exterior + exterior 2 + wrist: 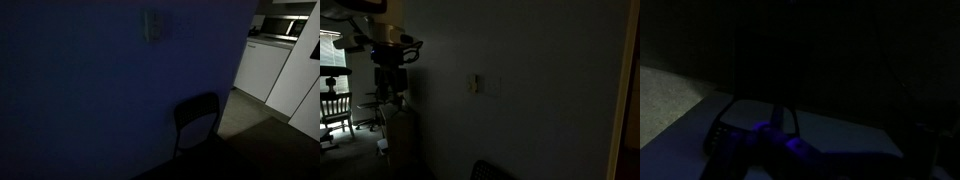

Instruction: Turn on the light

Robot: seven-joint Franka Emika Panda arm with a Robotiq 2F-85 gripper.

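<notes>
Light switch [152,26]: one, on wall [80,90]; several chairs [197,118]

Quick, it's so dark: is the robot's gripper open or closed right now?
Gripper: cannot be told; too dark, only a faint purple-lit shape in the wrist view.

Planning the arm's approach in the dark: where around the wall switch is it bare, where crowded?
Bare wall lies above and below the switch, but another wall fixture sits right beside it. More crowding is lower down, where a dark chair stands by the wall.
</notes>
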